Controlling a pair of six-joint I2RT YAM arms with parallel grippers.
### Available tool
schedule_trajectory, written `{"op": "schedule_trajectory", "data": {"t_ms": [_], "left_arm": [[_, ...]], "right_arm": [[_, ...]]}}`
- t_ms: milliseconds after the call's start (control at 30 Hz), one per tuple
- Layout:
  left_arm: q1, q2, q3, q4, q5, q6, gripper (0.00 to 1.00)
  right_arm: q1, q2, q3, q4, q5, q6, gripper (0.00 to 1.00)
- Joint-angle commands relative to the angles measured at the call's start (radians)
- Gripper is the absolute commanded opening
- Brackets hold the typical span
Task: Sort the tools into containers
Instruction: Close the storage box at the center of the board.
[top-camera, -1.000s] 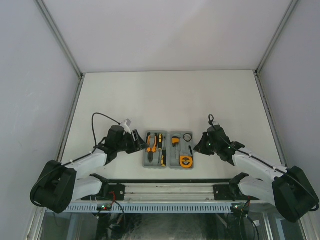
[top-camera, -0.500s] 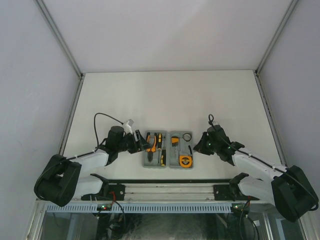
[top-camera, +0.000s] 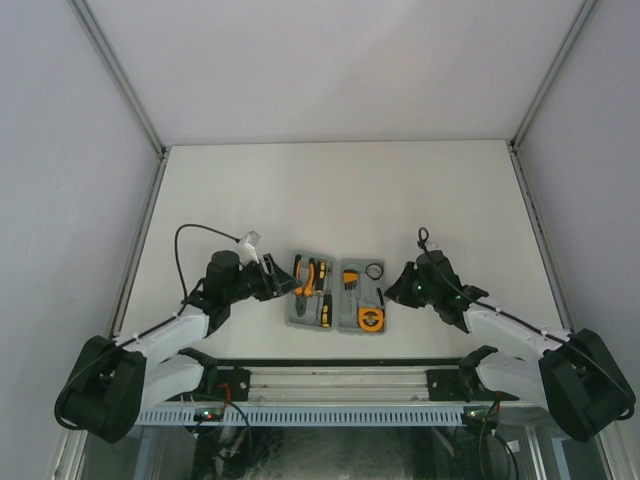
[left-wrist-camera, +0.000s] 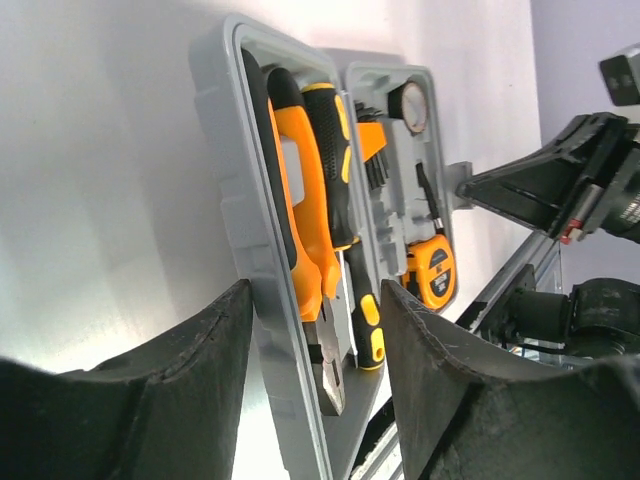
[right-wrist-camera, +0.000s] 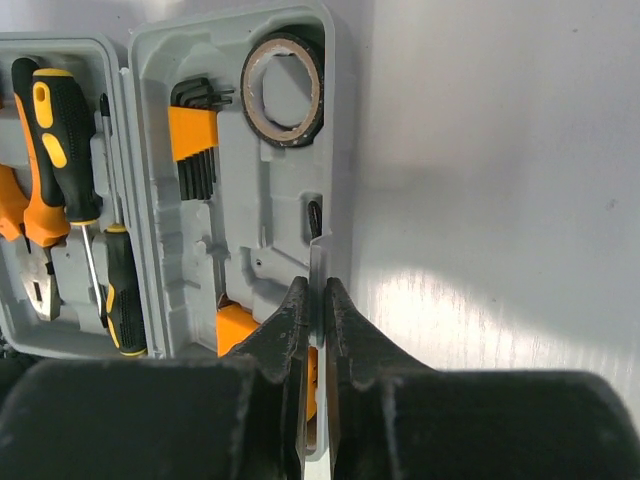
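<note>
- The grey tool case (right-wrist-camera: 270, 230) lies open on the desk (top-camera: 330, 190), with both halves filled.
- In its left half I see the orange-handled pliers (left-wrist-camera: 300, 200) and two screwdrivers (right-wrist-camera: 62, 130). The right wrist view cuts the pliers off at the frame edge.
- Its right half holds the hex key set (right-wrist-camera: 195, 140), the black ring (right-wrist-camera: 283, 88) and the tape measure (left-wrist-camera: 432, 272), which my right fingers largely hide in the wrist view.
- The right gripper (right-wrist-camera: 315, 300) sits at the case's right edge, its jaws pressed almost together, pinching the thin rim.
- The left gripper (left-wrist-camera: 318, 320) is at the case's left edge, its jaws spread astride the wall. I cannot tell whether either finger touches it.
</note>
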Motion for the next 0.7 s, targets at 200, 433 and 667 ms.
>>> {"op": "schedule_trajectory", "data": {"t_ms": [200,433,667], "left_arm": [[-0.039,-0.114,0.080,0.025,0.112,-0.052,0.52],[-0.073,-0.119,0.129,-0.001,0.099,-0.052,0.51],[-0.153,-0.100,0.190,-0.018,0.066,-0.056,0.50]], "right_arm": [[0.010,0.096,-0.015,0.139,-0.091,0.040,0.00],[0.010,0.122,-0.014,0.163,-0.096,0.042,0.00],[0.010,0.123,-0.016,0.154,-0.084,0.036,0.00]]}}
